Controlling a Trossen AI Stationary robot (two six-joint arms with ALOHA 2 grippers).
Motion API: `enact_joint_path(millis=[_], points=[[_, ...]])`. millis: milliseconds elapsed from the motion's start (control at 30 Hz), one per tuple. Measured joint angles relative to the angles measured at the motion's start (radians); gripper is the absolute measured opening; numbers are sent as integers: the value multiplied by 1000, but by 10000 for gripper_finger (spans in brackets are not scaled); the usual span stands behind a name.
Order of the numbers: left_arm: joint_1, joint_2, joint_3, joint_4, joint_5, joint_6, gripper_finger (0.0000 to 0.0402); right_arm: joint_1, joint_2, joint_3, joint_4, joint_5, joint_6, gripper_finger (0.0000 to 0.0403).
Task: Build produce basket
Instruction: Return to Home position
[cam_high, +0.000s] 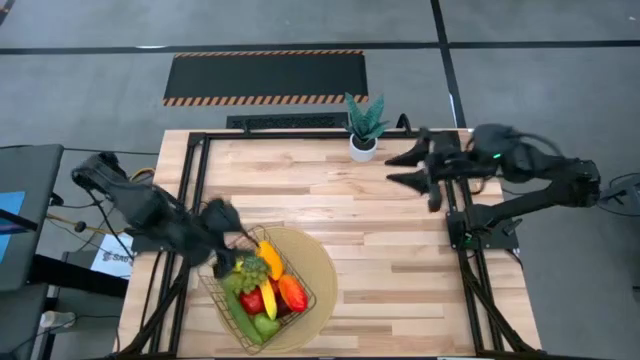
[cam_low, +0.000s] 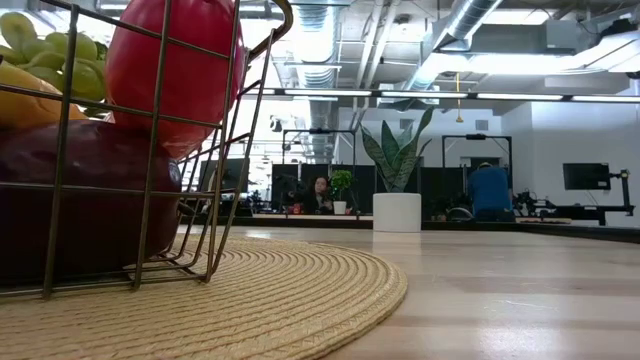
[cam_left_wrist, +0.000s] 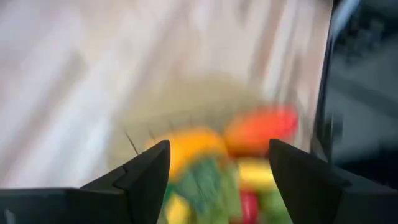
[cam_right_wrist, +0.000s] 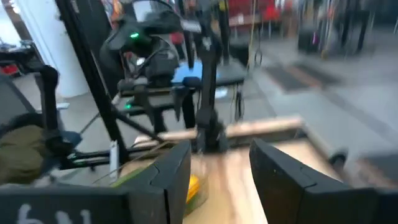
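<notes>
The golden wire basket (cam_high: 302, 302) stands on a round tan mat (cam_high: 322, 262) near the table's near-left corner. Inside lie the produce: a yellow-orange piece (cam_high: 270, 258), green grapes (cam_high: 250, 268), a red apple (cam_high: 252, 300), a red-orange mango (cam_high: 292, 292) and green pieces (cam_high: 264, 323). The low view shows the basket (cam_low: 150, 150) close up, with a red fruit (cam_low: 170, 60) and grapes (cam_low: 50, 50) behind its wires. My left gripper (cam_high: 226, 240) hovers over the basket's far-left rim, open and empty (cam_left_wrist: 217, 168). My right gripper (cam_high: 405, 166) is open (cam_right_wrist: 221, 162), held over the table's far right part.
A spiky green plant in a white pot (cam_high: 364, 140) stands at the table's far edge, close to my right gripper. Bare wooden table (cam_high: 400, 260) spreads between the mat and the right arm's base. Black frame rails (cam_high: 196, 190) run along the table's sides.
</notes>
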Motion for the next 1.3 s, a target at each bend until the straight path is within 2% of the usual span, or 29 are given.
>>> enact_joint_path(millis=[133, 233, 267, 333, 433, 500, 600, 700, 900, 1067, 1200, 1300], points=[[1, -103, 93, -1, -290, 63, 255, -34, -46, 51, -23, 0, -210, 180], [1, -182, 131, -1, -423, 256, 255, -67, -86, 63, -64, 0, -317, 180], [1, -207, 138, 0, -447, 307, 255, -77, -96, 63, -65, 0, -313, 181], [1, -255, 142, 20, -451, 297, 255, -107, -115, 54, -58, 0, -280, 182], [1, -324, 135, 10, -449, 362, 255, -183, -133, 27, -67, -7, -215, 184], [1, -384, 102, 5, -471, 368, 255, -238, -148, -14, -63, -57, -158, 185], [1, -482, -1, 29, -507, 353, 255, -303, -175, -130, 21, -174, -85, 185], [1, -596, -160, 117, -480, 343, 255, -342, -204, -288, 173, -228, 3, 183], [1, -848, -538, 474, -376, 437, 255, -396, -267, -620, 557, -241, 157, 180], [1, -1054, -799, 752, -291, 519, 255, -418, -307, -858, 828, -243, 261, 183], [1, -1200, -964, 891, -238, 587, 255, -417, -309, -1012, 1059, -243, 310, 181], [1, -1211, -1024, 923, -239, 594, 255, -433, -312, -1105, 1199, -241, 338, 179]])
